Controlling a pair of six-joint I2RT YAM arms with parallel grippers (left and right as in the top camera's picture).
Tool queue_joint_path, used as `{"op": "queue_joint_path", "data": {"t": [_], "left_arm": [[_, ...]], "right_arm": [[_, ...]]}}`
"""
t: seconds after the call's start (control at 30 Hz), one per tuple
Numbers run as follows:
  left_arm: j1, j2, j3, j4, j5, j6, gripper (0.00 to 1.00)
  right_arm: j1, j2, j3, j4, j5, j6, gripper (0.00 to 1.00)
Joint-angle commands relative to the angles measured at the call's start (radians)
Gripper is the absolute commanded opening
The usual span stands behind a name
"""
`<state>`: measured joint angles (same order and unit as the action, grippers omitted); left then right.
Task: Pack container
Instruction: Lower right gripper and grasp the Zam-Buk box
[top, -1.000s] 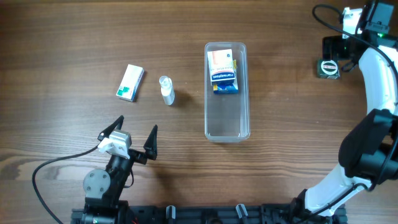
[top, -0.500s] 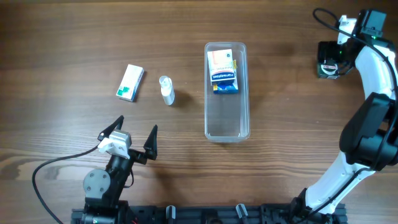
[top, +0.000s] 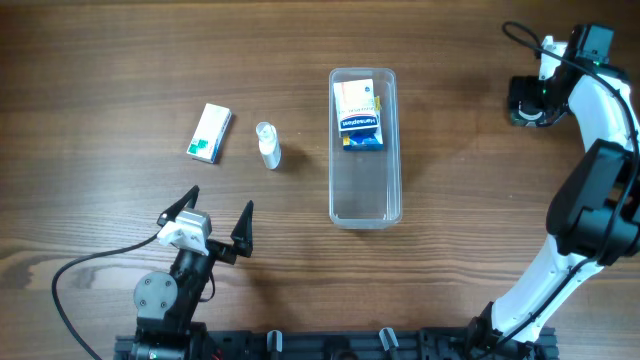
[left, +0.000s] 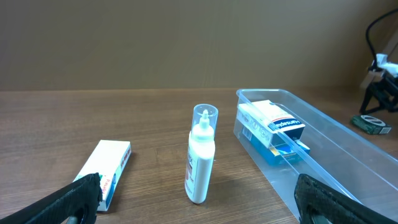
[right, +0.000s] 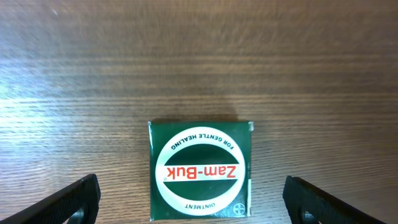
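The container (top: 366, 205) is a clear, long bin at the table's middle, and it also shows in the left wrist view (left: 329, 155). A white and blue box (top: 359, 118) lies in its far end. A white bottle (top: 268, 146) and a white-green box (top: 209, 133) stand to its left. My left gripper (top: 212, 222) is open and empty near the front edge, facing the bottle (left: 201, 155). My right gripper (top: 526, 100) is open at the far right, its fingers on either side of a green Zam-Buk box (right: 200, 169) that lies on the table.
A black cable (top: 90, 262) runs from the left arm's base across the front left. The right arm (top: 600, 150) stretches along the right edge. The green box also shows far off in the left wrist view (left: 372, 123).
My right gripper has moved over the green box and now covers it in the overhead view. The left arm and the other items have not moved.
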<state>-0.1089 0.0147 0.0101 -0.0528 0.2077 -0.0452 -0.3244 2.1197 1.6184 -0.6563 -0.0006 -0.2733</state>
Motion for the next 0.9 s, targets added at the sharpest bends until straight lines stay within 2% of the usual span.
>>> {"op": "queue_joint_path", "data": {"t": [0.0, 0.87], "left_arm": [[0.006, -0.006, -0.005, -0.004, 0.012, 0.015, 1.0], [0.006, -0.006, -0.005, -0.004, 0.013, 0.015, 1.0]], "right_arm": [[-0.009, 0.04, 0.006, -0.002, -0.015, 0.013, 0.96], [-0.017, 0.106, -0.01, 0.024, -0.001, 0.014, 0.98]]}}
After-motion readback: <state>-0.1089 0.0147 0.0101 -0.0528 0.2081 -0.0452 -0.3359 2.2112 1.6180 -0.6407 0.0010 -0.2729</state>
